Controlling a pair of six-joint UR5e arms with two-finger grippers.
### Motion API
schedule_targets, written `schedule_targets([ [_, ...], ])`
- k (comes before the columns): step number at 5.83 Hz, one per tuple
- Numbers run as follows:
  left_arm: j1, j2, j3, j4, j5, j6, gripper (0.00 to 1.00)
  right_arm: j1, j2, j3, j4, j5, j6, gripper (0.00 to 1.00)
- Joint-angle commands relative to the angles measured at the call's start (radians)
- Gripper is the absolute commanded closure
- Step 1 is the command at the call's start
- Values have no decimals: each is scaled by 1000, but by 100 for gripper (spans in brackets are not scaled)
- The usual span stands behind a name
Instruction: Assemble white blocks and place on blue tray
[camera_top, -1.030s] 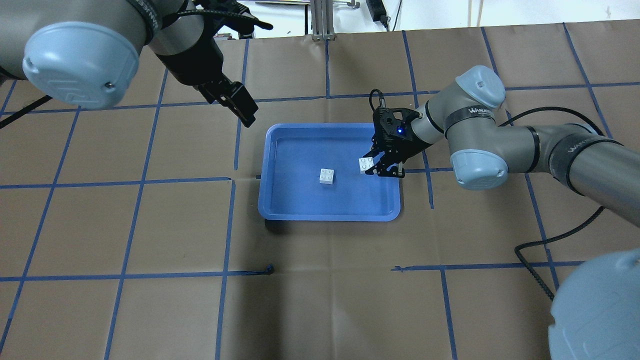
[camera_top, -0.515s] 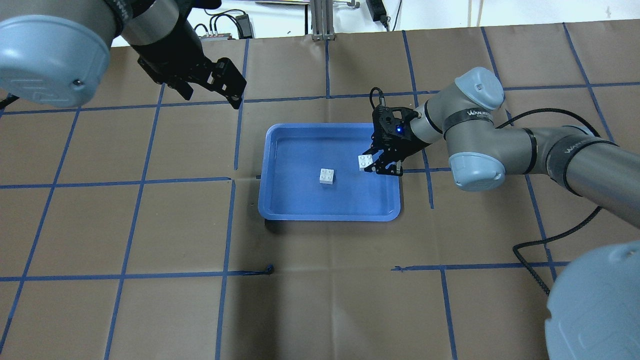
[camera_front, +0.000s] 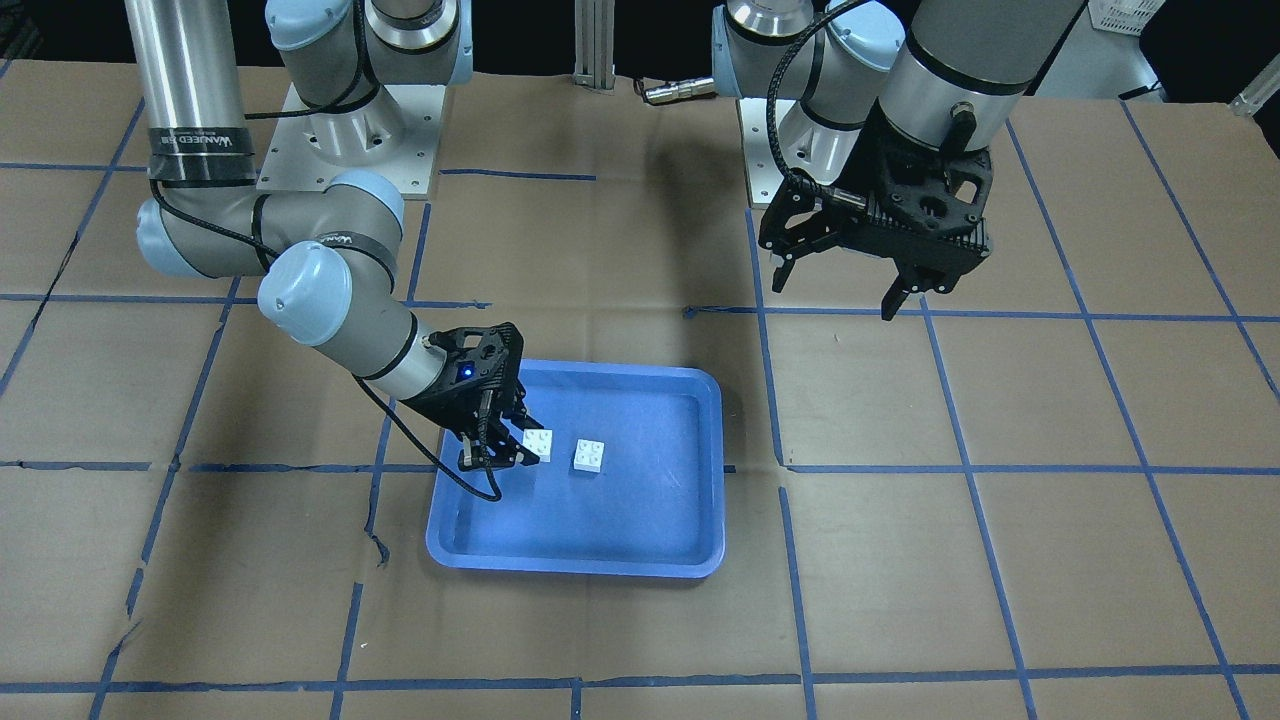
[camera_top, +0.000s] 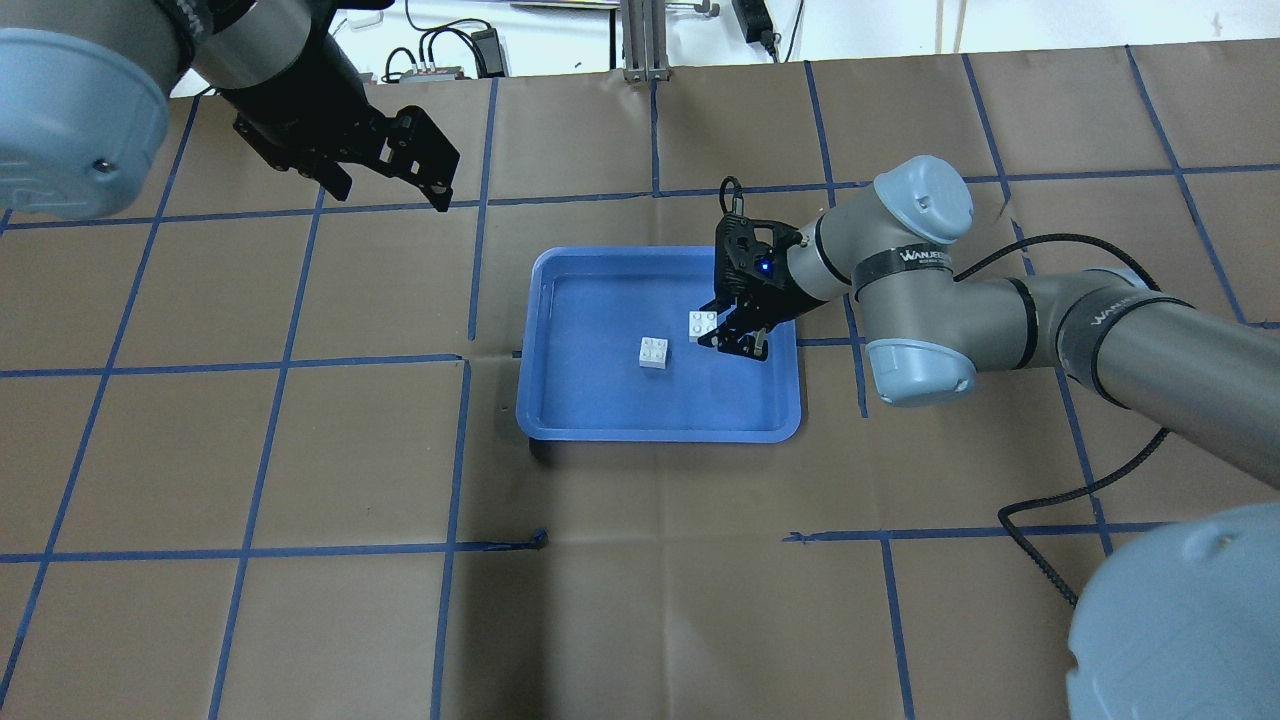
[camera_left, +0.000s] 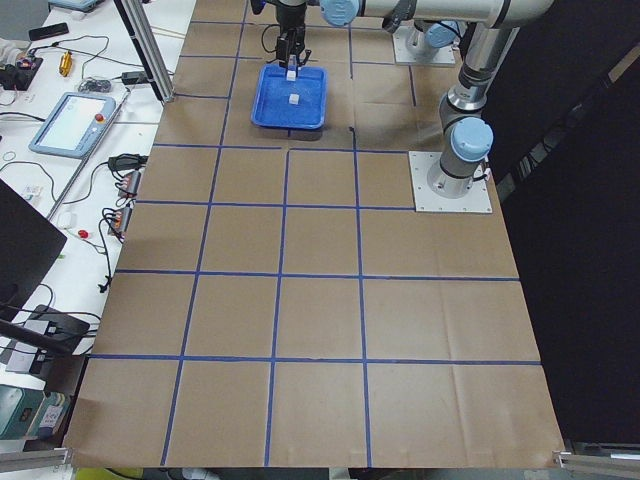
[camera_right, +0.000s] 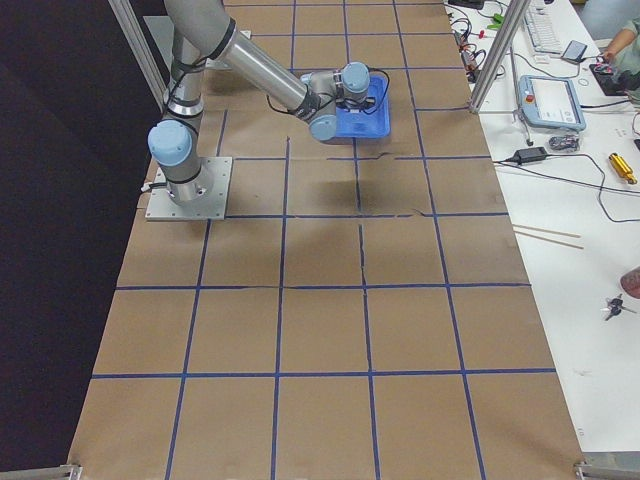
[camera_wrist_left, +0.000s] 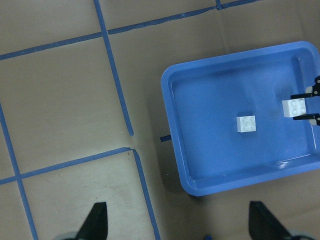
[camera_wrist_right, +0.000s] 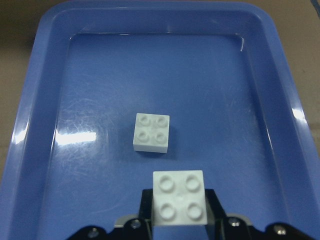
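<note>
Over the blue tray (camera_top: 660, 433), right fingers (camera_top: 735, 340) pinch one white block (camera_top: 703, 323) near the loose block (camera_top: 654, 353); left fingers (camera_top: 430, 170) spread wide.

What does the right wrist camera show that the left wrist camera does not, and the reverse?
Only the right wrist view: the four studs on the held white block and the loose white block, sharp and close. Only the left wrist view: the left gripper, open, and the table with blue tape lines. Both: the two blocks, the held one between the fingers of the right gripper, the loose one lying in the blue tray.
</note>
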Motion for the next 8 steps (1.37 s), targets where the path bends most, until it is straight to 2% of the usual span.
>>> schedule_targets([
  [1, 16, 30, -8, -28, 2, -3, 0, 18, 26, 6, -38, 0, 6, 89],
  [2, 21, 48, -8, -45, 2, -50, 0, 35, 34, 9, -78, -3, 57, 89],
  [3, 21, 48, 3, -47, 88, -55, 0, 36, 43, 20, -107, -8, 76, 89],
  [4, 19, 47, -5, -45, 110, -99, 0, 36, 64, 30, -143, -8, 73, 89],
  [8, 22, 42, -6, -35, 107, -100, 0, 36, 72, 33, -160, -2, 84, 89],
])
